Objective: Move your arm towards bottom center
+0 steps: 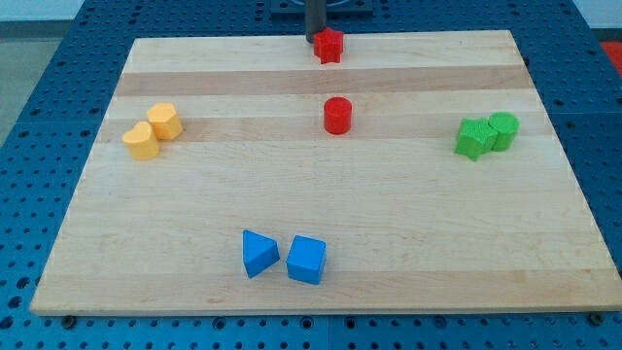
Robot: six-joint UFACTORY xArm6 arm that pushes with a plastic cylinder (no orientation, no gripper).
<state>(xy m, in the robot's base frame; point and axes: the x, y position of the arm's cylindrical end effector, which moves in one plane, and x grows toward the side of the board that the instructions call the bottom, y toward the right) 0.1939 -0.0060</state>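
Item: wooden board [321, 282], pale, filling most of the frame, on a blue perforated bench [39, 58].

Arm: dark rod entering at top centre; my tip [315, 39] sits at the board's top edge, just left of and apparently touching the red star-shaped block [329, 45]. No gripper is fitted, so there is nothing to spread or press together; the rod holds nothing.

Blocks:
- red cylinder [336, 115], upper centre, well below my tip.
- two yellow blocks [154, 129], rounded, touching, left of the frame.
- two green blocks [487, 134], touching, right of the frame; exact shapes unclear.
- blue triangular block [259, 253] and blue cube [306, 260], just beside each other, lower centre-left.

Task target: the bottom-centre area of the board, just right of the blue cube.

Step in hand: judged as the start; my tip is at the far end from the goal.

Next move calls for: a long travel down the frame, skirting the red cylinder, which lies almost in the direct line, and stopping short of the blue cube.

Writing, brands, labels: none legible.
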